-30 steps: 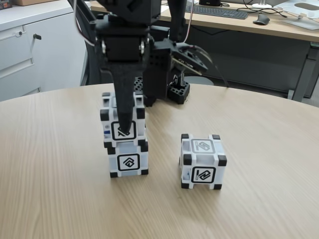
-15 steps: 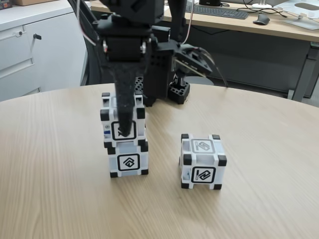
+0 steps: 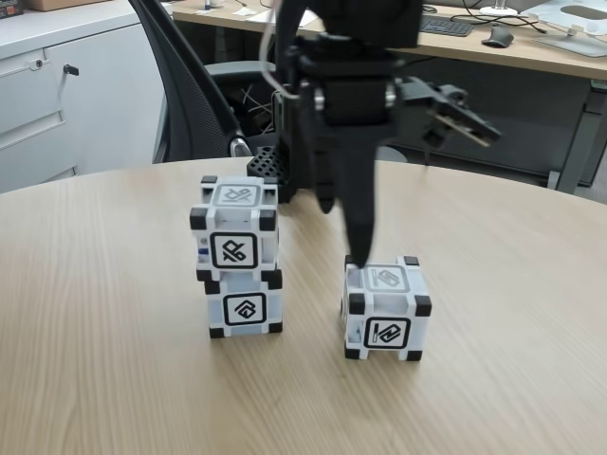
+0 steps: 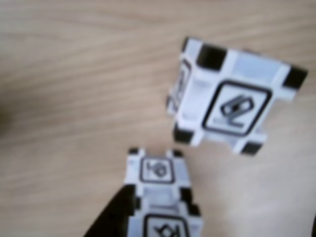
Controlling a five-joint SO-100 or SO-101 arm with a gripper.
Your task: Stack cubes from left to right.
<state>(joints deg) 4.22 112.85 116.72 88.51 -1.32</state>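
Two cubes stand stacked on the left of the table in the fixed view, the upper cube (image 3: pixel 234 232) sitting squarely on the lower cube (image 3: pixel 245 305). A third cube (image 3: pixel 384 308) stands alone to the right. My gripper (image 3: pixel 349 242) hangs open just above the back left corner of that lone cube, holding nothing, its long black finger (image 3: pixel 360 237) pointing down at the cube's top. In the wrist view the lone cube (image 4: pixel 232 98) is blurred at upper right and the stack (image 4: pixel 158 192) lies at the bottom, beside one dark finger (image 4: pixel 111 219).
The round wooden table (image 3: pixel 114 360) has bare surface in front of and between the cubes. A black perforated block (image 3: pixel 266 171) sits at the table's far edge behind the stack. A black office chair (image 3: pixel 190 95), a white cabinet (image 3: pixel 57 95) and a desk (image 3: pixel 531 47) stand behind.
My gripper has let go of the upper cube on the stack and swung right to above the lone cube. The stack stays in place.
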